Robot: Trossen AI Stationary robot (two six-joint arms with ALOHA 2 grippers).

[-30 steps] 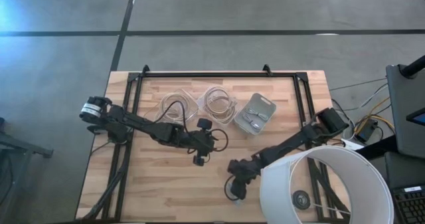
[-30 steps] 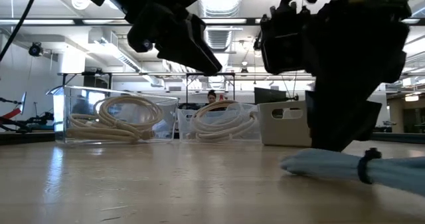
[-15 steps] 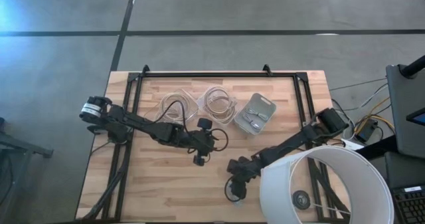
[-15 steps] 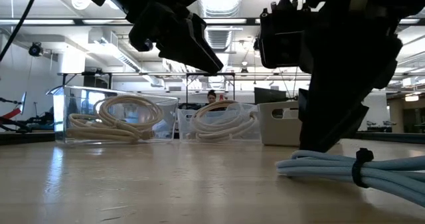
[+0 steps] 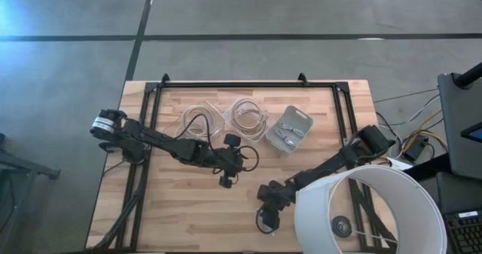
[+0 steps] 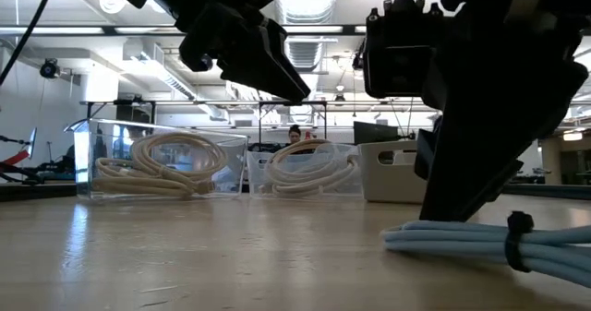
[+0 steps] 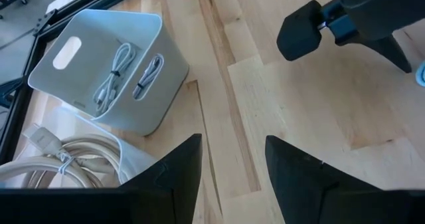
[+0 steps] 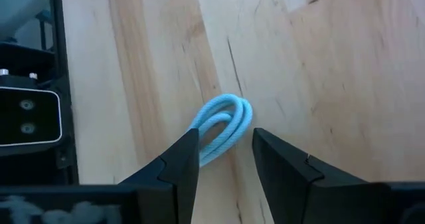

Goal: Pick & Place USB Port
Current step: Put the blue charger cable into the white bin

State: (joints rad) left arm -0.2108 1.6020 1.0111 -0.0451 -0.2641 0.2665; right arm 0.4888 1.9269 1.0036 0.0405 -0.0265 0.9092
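Note:
A light blue cable bundle (image 8: 222, 123), bound by a black tie (image 6: 516, 228), lies flat on the wooden table near its near edge (image 5: 263, 221). My right gripper (image 8: 226, 159) is open just above it, with one finger on either side of the bundle's looped end. In the low view it shows as a dark mass (image 6: 466, 163) over the bundle (image 6: 471, 242). My left gripper (image 7: 232, 164) is open and holds nothing. It hovers over the table's middle (image 5: 226, 180).
A grey bin (image 5: 290, 130) holding white cables (image 7: 109, 74) and two clear containers (image 5: 197, 117) (image 5: 248, 114) holding cream cable coils (image 6: 157, 163) stand along the far side. A big white cylinder (image 5: 369, 209) overlaps the near right corner. Bare wood (image 5: 181, 209) lies near left.
In the low view my right gripper has come down a little over the blue cable bundle. A second ago it was a little higher above the bundle's end. That looped end still lies in plain sight on the table. My left arm has kept still.

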